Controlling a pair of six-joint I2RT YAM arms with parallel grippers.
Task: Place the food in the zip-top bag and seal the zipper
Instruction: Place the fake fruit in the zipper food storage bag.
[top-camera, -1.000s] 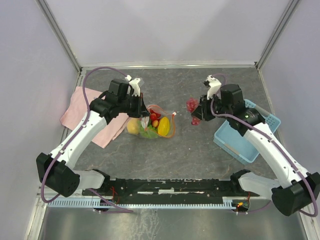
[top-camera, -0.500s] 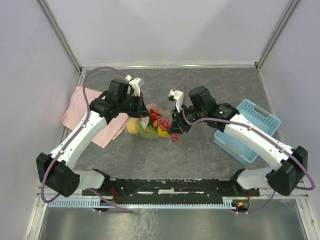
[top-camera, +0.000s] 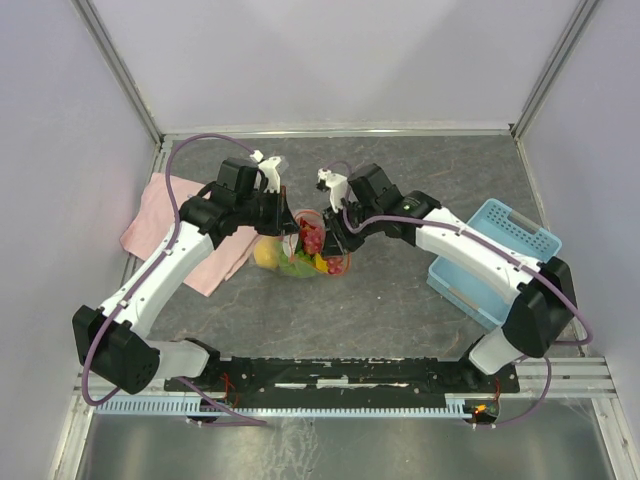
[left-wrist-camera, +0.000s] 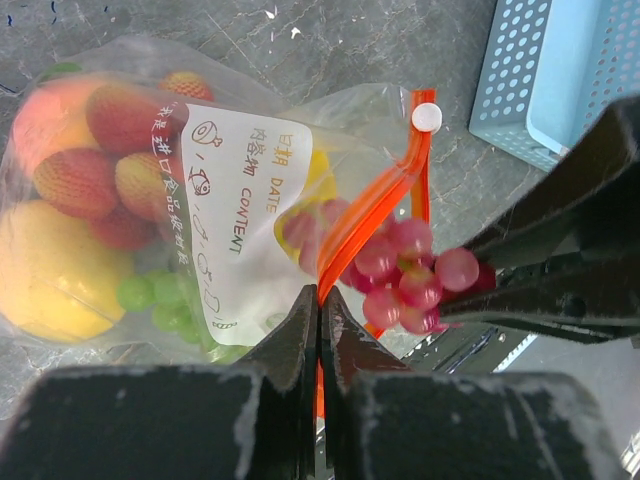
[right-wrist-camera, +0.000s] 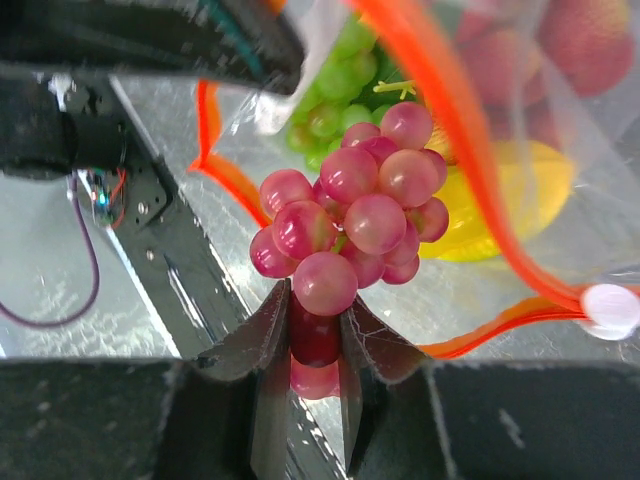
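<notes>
Top external view: both arms meet over the zip-top bag (top-camera: 290, 258), which lies mid-frame on the grey table (top-camera: 400, 300).

Left wrist view shows the left jaws clenched on the orange-red zipper (left-wrist-camera: 372, 205) at the bottom centre of the frame. The right jaws grasp a red grape bunch (right-wrist-camera: 350, 215) by its lowest grapes, and the bunch sits at the bag's open mouth, between the two zipper strips. Inside the bag lie green grapes (right-wrist-camera: 335, 110), a yellow fruit (left-wrist-camera: 50, 270) and reddish round fruits (left-wrist-camera: 110, 150), beside a white label (left-wrist-camera: 235, 220). A light-blue basket (top-camera: 495, 260) stands at the right of the top view and a pink cloth (top-camera: 165, 220) at the left.
</notes>
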